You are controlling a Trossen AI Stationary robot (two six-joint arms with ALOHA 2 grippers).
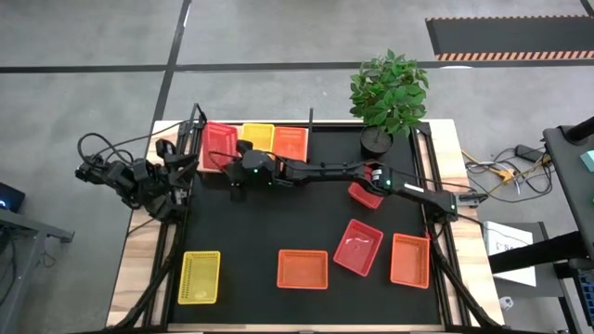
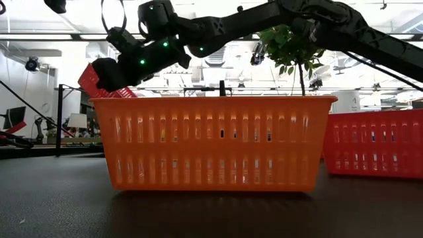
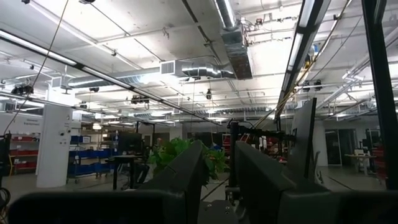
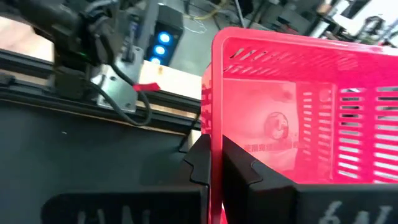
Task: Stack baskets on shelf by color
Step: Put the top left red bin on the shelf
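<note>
High view: your right gripper reaches across the black mat to the far left corner, jaws clamped on the rim of a pinkish-red basket, seen close in the right wrist view. That basket sits at the left end of the far row, beside a yellow basket and an orange basket. Your left arm waits folded at the table's left edge; its gripper points out into the room, fingers slightly parted on nothing. Near you lie a yellow one, two orange ones and two more pinkish-red.
</note>
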